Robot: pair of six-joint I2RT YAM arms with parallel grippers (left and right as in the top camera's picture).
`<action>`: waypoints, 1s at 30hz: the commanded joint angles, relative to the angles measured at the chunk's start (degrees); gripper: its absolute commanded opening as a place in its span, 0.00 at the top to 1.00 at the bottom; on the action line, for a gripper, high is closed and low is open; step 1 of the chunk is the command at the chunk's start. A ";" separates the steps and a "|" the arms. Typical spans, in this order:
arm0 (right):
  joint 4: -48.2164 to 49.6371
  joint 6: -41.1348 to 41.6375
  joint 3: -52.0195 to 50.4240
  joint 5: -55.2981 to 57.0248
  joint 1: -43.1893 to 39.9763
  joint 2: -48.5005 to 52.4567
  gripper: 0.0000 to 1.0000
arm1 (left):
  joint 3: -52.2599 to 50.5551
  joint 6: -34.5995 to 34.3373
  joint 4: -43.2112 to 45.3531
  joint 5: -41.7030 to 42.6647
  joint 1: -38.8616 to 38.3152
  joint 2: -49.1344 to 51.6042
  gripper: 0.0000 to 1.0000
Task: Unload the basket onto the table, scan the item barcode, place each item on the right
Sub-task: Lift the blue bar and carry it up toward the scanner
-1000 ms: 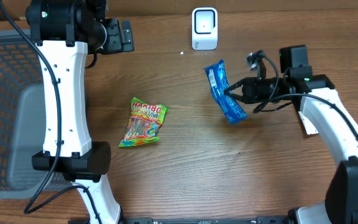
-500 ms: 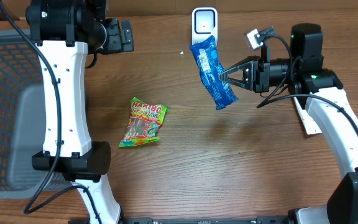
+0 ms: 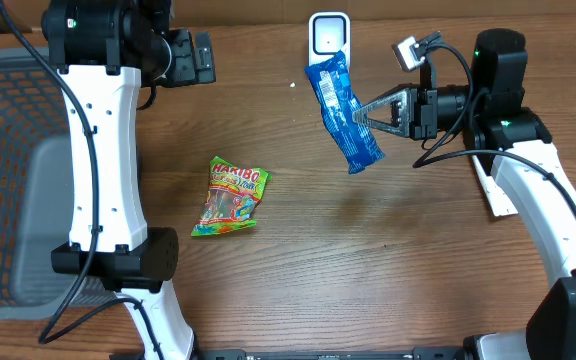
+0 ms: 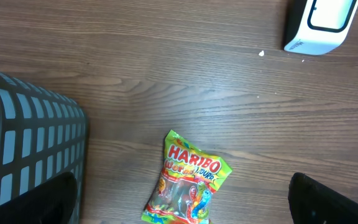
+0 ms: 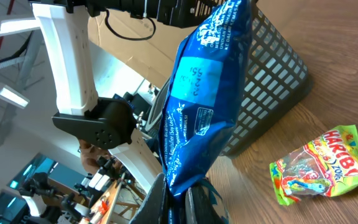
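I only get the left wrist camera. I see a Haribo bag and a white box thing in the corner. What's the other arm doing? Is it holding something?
Observer: Yes. The right tool is shut on a blue packet and holds it up in the air.
Operator: Is it close to the white box?
Observer: From overhead, the packet's top end overlaps the white scanner. How far apart they really are, I can't tell.
Operator: Can you see the barcode?
Observer: Yes, from overhead there's a white barcode patch near the packet's top end. The right wrist view shows a pale label with small print on the side facing that camera.
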 commanded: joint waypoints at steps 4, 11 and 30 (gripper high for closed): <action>0.15 0.87 1.46 3.72 0.33 -2.12 0.96 | 0.07 -0.83 0.09 0.48 -0.33 0.70 0.00; -12.17 -6.08 1.36 21.16 2.05 -2.05 0.96 | 0.07 -0.85 0.09 0.48 -0.33 0.70 0.00; -37.46 -14.38 1.38 85.77 16.52 -1.22 0.96 | 0.07 -0.85 0.09 0.48 -0.33 0.70 0.00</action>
